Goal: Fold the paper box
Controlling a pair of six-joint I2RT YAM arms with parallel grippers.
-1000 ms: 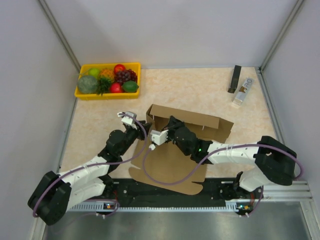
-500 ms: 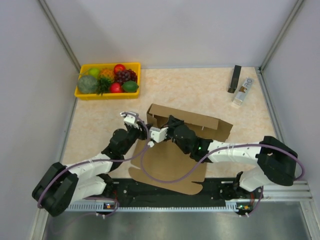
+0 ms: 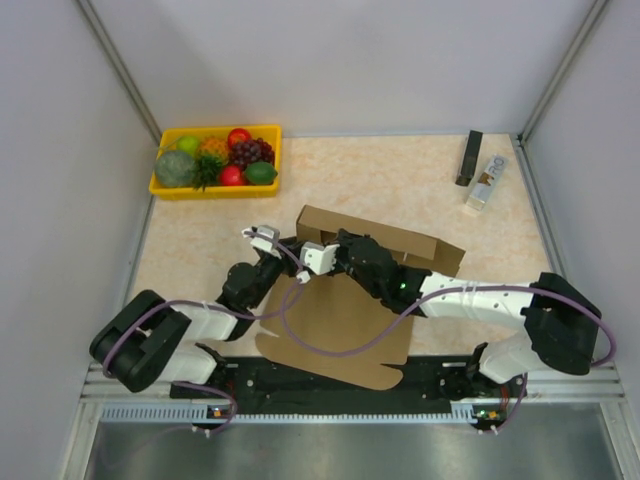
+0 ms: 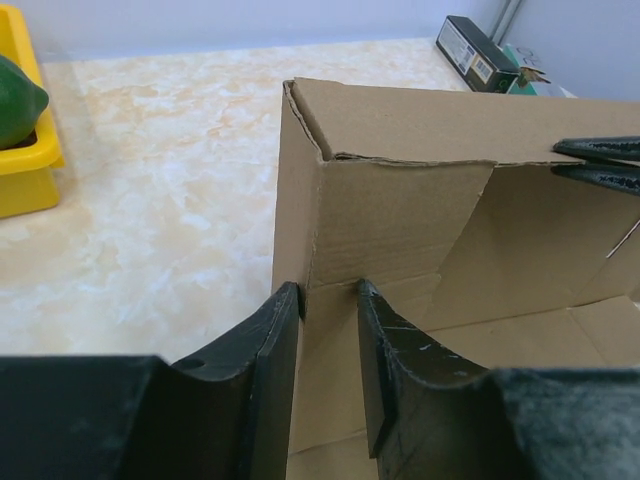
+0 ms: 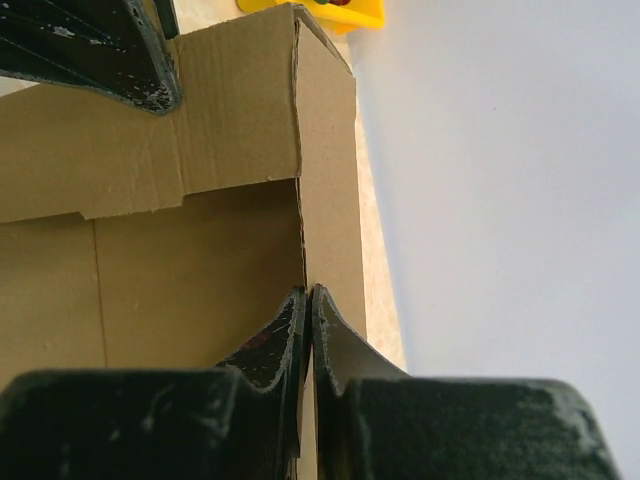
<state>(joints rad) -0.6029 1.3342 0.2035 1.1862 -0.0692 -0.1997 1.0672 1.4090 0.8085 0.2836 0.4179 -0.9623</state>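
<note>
fruit tray (image 3: 200, 192) sits in the far-left corner, well apart from the work. left gripper (image 4: 328, 295): jaws apart, astride the left end wall of the paper box (image 3: 340, 320); can't tell if the pads bite. The box is mid-table (image 3: 400, 180), back and left walls up, base flat, near flap partly hidden under the arms. right gripper (image 5: 307, 300): pinched tight on the back wall's edge. Far right: black bar (image 3: 468, 157) and small carton (image 3: 485, 183), labels unreadable.

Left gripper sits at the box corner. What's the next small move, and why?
Probably close the left gripper on the upright flap. Its jaws straddle that cardboard with a gap and are not yet clamped, while the right gripper is shut on the back wall of the box, steadying it.
</note>
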